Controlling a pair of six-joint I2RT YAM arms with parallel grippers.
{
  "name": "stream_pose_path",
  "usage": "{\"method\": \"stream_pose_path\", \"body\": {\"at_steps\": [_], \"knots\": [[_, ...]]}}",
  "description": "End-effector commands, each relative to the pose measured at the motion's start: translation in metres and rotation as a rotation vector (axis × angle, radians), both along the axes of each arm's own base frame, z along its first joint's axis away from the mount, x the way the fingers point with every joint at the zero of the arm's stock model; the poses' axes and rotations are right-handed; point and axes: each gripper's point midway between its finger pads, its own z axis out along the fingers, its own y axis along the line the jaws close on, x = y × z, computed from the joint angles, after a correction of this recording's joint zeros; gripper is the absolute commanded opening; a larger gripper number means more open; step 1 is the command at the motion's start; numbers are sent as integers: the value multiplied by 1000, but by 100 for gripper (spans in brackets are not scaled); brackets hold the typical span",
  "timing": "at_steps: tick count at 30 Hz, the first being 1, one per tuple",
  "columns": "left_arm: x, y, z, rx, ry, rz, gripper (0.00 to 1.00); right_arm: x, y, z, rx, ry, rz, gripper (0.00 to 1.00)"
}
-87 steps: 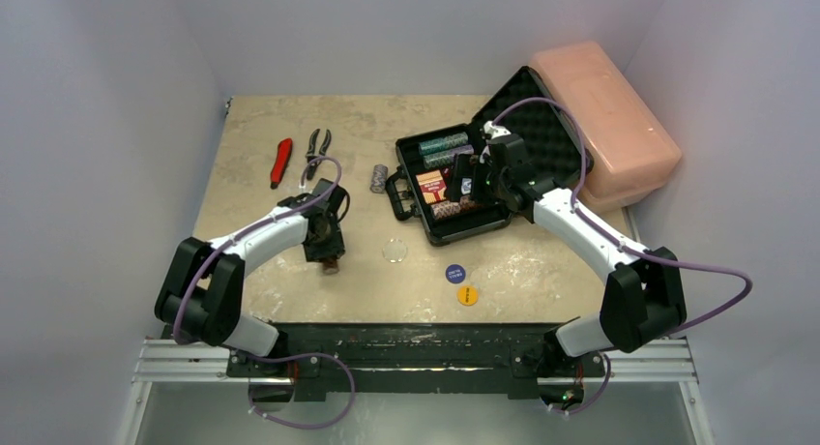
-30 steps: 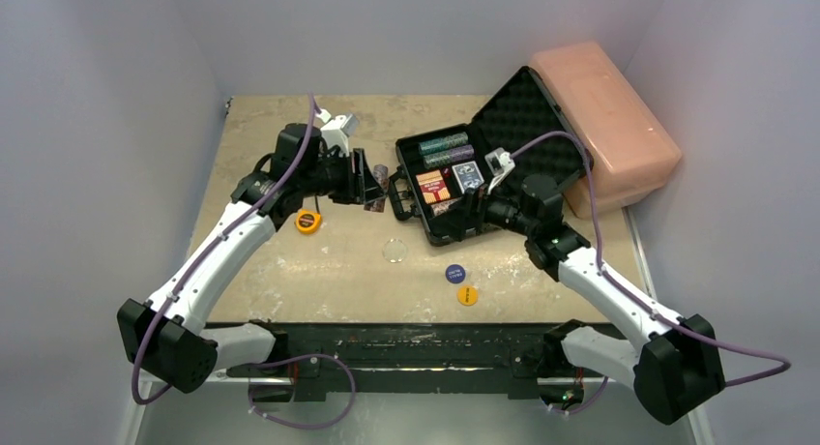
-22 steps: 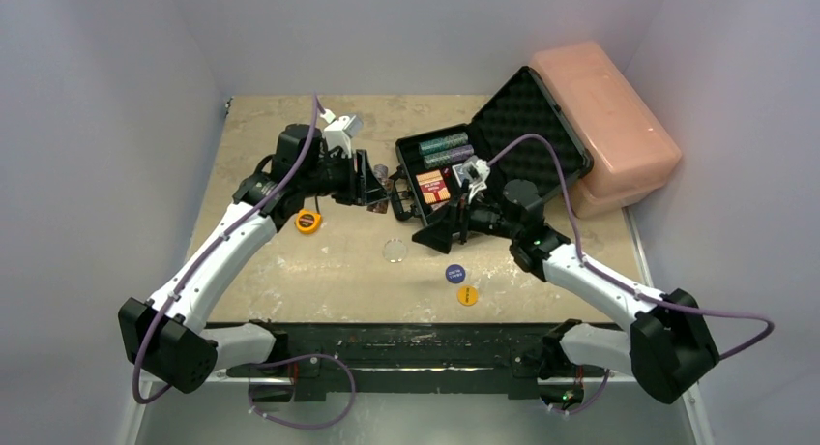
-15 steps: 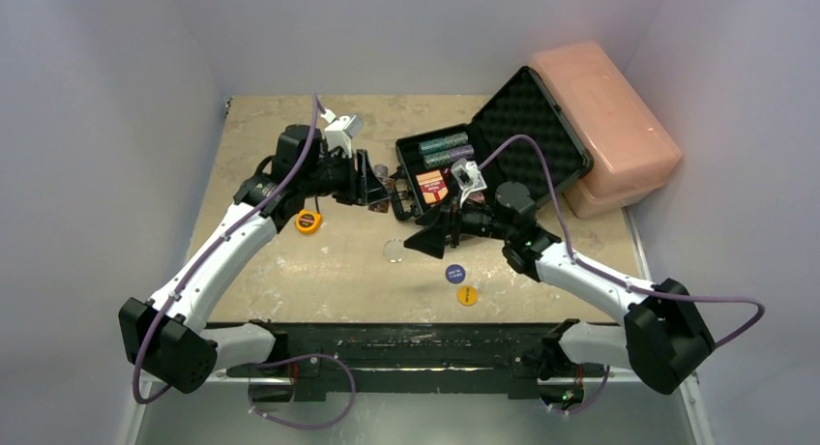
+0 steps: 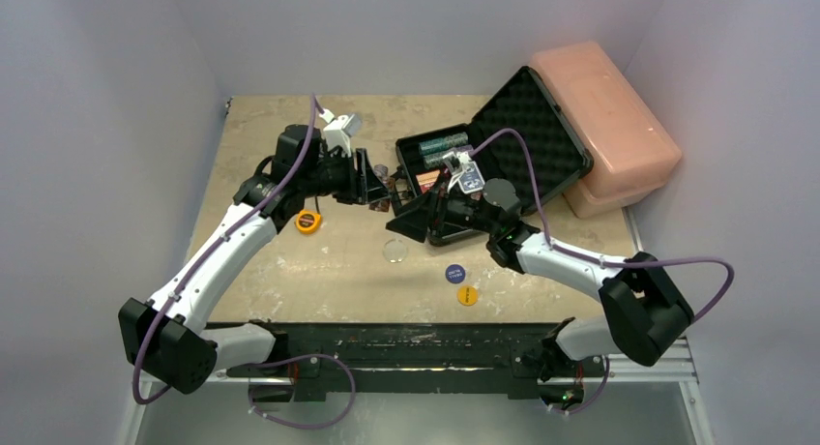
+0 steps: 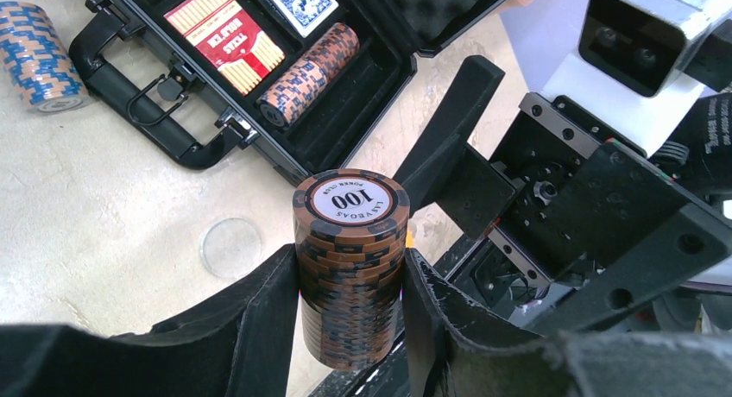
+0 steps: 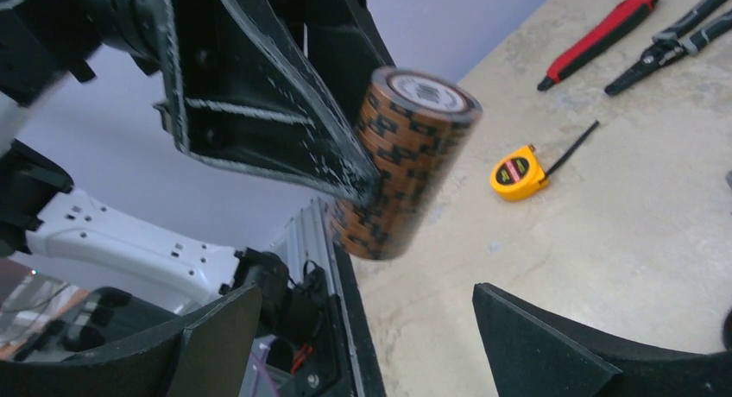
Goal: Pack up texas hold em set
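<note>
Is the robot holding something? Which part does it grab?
Yes. The left hand holds a brown poker chip stack, squeezed by its sides between both fingers. The right hand is open and holds nothing.

Soft, even light; chip stack (image 7: 410,160) perhaps slightly motion-blurred.

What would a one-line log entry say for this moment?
left pincer: shut on brown chip stack | right pincer: open, facing stack | briefcase: open, partly filled
</note>
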Motion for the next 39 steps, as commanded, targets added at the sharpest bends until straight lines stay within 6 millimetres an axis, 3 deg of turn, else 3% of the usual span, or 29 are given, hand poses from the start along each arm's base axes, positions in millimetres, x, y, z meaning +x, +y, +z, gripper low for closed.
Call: {"method": "stream_pose_path", "body": {"at_steps": [1, 10, 19, 28, 39], "knots": [[0, -4, 38, -87, -113, 3, 0, 11, 11, 62, 168, -52, -52, 98], [3, -1, 33, -73, -89, 37, 0, 33, 29, 50, 155, 48, -105, 94], [5, -1, 32, -77, -70, 51, 0, 36, 40, 51, 136, 46, -148, 88], [5, -1, 33, -79, -64, 56, 0, 44, 44, 43, 138, 106, -205, 74], [2, 1, 39, -88, -76, 57, 0, 52, 46, 44, 148, 125, -275, 65]]}}
